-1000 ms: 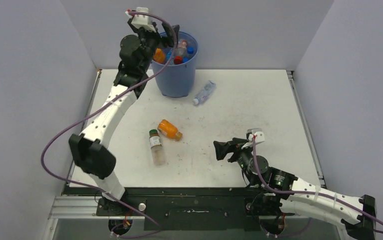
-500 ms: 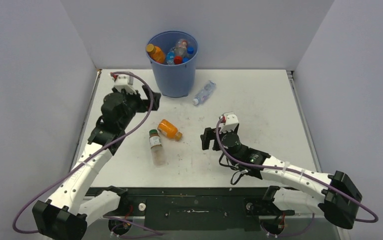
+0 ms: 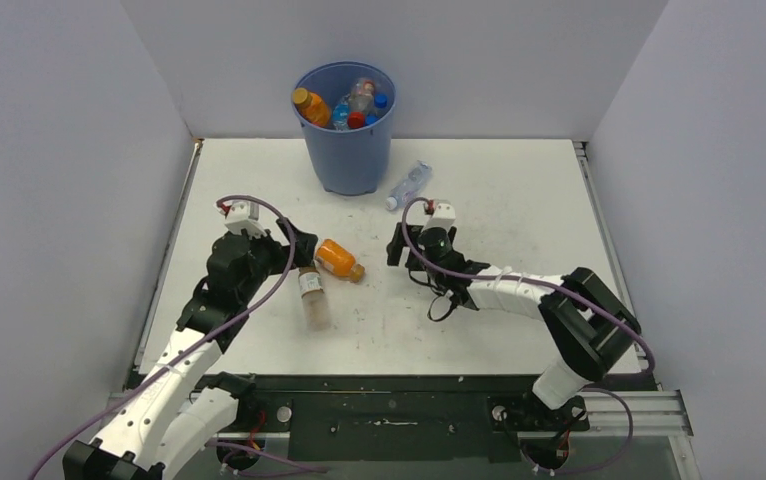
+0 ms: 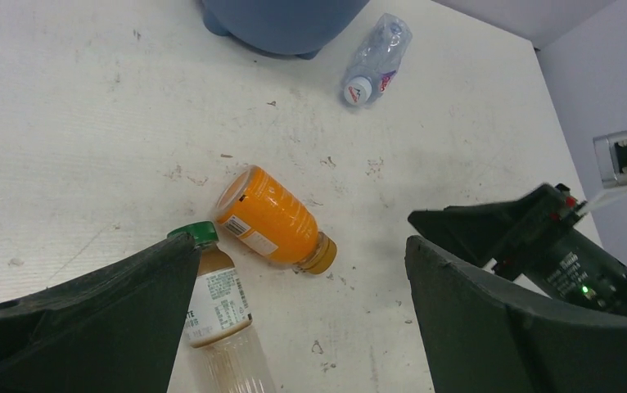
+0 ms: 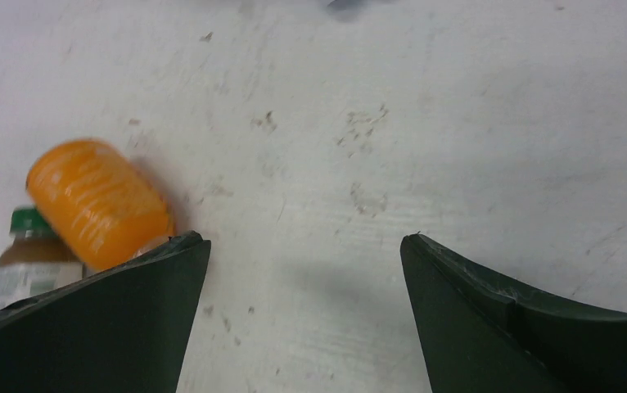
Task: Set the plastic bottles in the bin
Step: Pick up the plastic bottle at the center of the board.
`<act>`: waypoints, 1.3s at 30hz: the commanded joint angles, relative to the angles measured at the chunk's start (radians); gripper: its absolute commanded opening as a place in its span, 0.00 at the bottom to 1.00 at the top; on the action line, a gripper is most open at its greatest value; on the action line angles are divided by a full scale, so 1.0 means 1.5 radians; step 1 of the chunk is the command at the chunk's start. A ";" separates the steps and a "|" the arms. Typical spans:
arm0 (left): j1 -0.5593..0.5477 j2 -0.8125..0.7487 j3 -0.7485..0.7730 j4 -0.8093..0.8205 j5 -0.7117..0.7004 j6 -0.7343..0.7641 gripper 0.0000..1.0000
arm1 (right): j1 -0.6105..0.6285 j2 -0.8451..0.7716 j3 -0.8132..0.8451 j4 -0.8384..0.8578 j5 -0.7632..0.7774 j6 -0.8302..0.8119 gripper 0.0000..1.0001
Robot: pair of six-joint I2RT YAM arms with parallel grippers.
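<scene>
left gripper (image 3: 297, 250) down from bin (image 3: 347, 160), right gripper (image 3: 395, 248) reached forward

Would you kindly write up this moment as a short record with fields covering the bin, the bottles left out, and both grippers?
bin: blue bin, upright at the far side of the table, several bottles inside
left out: three bottles, all lying down
orange bottle: mid-table, between the two grippers
green-capped bottle: close beside the orange one, on the left arm's side
clear bottle: by the bin's base
left gripper: open, empty, above the two mid-table bottles
right gripper: open, empty, over bare table
</scene>
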 commanded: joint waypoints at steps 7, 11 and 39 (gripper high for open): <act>-0.022 -0.065 -0.004 0.041 -0.052 -0.036 0.96 | -0.137 0.201 0.248 0.029 0.007 0.151 0.90; -0.037 -0.068 -0.003 0.035 -0.058 -0.032 0.96 | -0.172 0.292 0.376 -0.022 0.001 0.170 0.90; -0.048 -0.074 0.002 0.033 -0.050 -0.020 0.96 | -0.213 0.506 0.552 -0.134 -0.064 0.186 0.85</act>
